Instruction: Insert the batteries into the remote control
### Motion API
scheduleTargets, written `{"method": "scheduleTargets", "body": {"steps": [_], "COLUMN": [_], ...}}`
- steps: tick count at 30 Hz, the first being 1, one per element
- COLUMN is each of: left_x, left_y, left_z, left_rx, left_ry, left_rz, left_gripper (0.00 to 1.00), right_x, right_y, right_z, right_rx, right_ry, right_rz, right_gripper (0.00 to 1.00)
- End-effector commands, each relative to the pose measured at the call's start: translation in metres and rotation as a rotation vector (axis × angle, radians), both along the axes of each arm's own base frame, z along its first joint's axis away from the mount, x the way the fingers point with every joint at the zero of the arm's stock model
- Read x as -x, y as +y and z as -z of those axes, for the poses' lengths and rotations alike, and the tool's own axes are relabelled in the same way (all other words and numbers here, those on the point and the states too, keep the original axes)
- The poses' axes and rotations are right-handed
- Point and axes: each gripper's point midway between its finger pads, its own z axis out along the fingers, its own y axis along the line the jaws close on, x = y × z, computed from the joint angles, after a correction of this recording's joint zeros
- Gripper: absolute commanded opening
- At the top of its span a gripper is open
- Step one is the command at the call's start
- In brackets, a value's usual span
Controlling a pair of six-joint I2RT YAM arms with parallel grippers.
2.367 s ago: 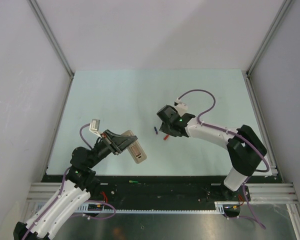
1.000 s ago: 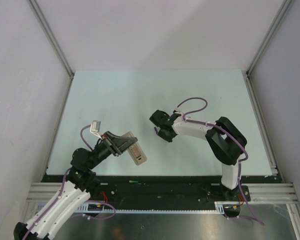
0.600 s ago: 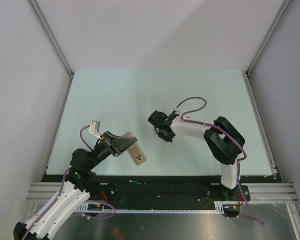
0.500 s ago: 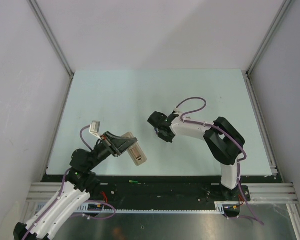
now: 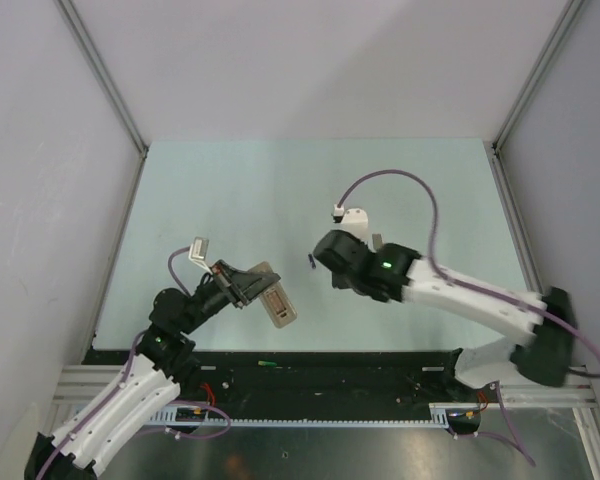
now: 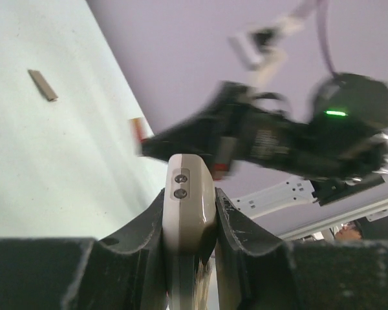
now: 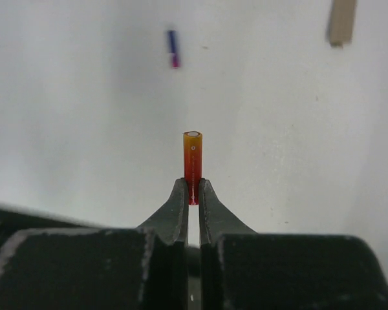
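Observation:
My left gripper is shut on the white remote control and holds it tilted above the table's front left. In the left wrist view the remote's end sits clamped between both fingers. My right gripper is shut on the red battery, which sticks out past the fingertips above the table. The dark blue battery lies on the table just left of the right gripper and also shows in the right wrist view. The green battery lies on the black strip at the front edge.
A small flat grey cover piece lies on the table behind the right arm; it also shows in the right wrist view and the left wrist view. White walls and metal rails enclose the pale table.
My right gripper came down over the red battery on the table, shut on it and lifted it, and the arm has risen, its elbow swinging out to the right. My left gripper with the remote shifted slightly right.

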Motion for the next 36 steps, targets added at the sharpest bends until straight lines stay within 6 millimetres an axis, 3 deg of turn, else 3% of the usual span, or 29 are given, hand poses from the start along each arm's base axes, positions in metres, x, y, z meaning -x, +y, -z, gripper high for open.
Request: {"method": "scheduleTargets", "body": {"steps": [1,6,7,10,11,14,21,36], "left_x": [-0.012,-0.027,-0.029,-0.036,-0.037,-0.044,-0.050,-0.037], "left_y": [0.001,-0.003,-0.005,-0.014,-0.016,-0.023,-0.031,-0.036], "left_z": [-0.032,-0.038,-0.039,-0.039,-0.041,-0.036,-0.025,-0.035], "left_rx": [0.013,-0.028,-0.040,-0.070,-0.070,-0.084,-0.078,0.021], "left_ry": [-0.070,-0.081,-0.087,-0.074,-0.077,-0.059,-0.023,-0.066], "left_rz": [-0.056,-0.086,-0.080,-0.056,-0.051,-0.032,-0.009,0.068], "left_gripper": [0.00,0.00,0.00,0.00,0.00,0.00,0.00,0.00], "right_x": [0.031,0.080,0.095,0.128,0.134,0.146,0.124,0.087], "right_y": [-0.018,-0.011,-0.003,0.014,0.028,0.044,0.070,0.089], "right_z": [-0.075,-0.108,-0.121,-0.120,-0.121,-0.120,-0.111,-0.115], "right_rx": [-0.026,-0.062,-0.071,0.013,0.021,0.035,-0.030,-0.111], "right_ry": [-0.121,-0.077,-0.091,-0.059,-0.038,-0.014,0.012,-0.006], "right_rz": [-0.275,-0.563,-0.630,-0.794,-0.833,-0.907,-0.878,-0.824], "right_gripper": [0.00,0.00,0.00,0.00,0.00,0.00,0.00,0.00]}}
